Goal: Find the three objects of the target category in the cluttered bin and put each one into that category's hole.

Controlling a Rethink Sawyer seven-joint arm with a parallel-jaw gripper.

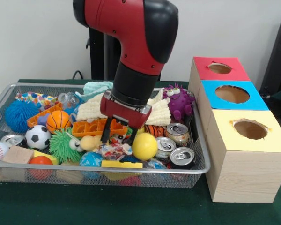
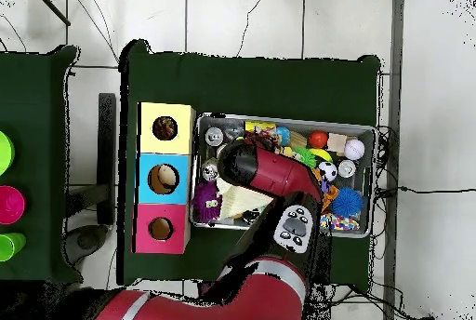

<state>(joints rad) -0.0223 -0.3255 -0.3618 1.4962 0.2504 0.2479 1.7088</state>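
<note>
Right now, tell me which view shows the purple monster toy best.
The front view: the purple monster toy sits unobstructed at the bin's far corner beside the red-topped box. The overhead view shows only a small purple patch beside the arm.

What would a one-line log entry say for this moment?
arm: over bin | gripper: open, low among toys by yellow ball | holding: nothing | wire bin: cluttered | boxes: holes red, blue, yellow

Wooden box tops: red [image 1: 220, 69], blue [image 1: 232, 94], yellow [image 1: 249, 130]. Silver wire-mesh bin [image 1: 131, 177] on dark green table [image 1: 107, 206]. Black-and-white soccer ball [image 1: 38, 137]; orange basketball [image 1: 58, 121]; purple plush monster [image 1: 180, 103].
</note>
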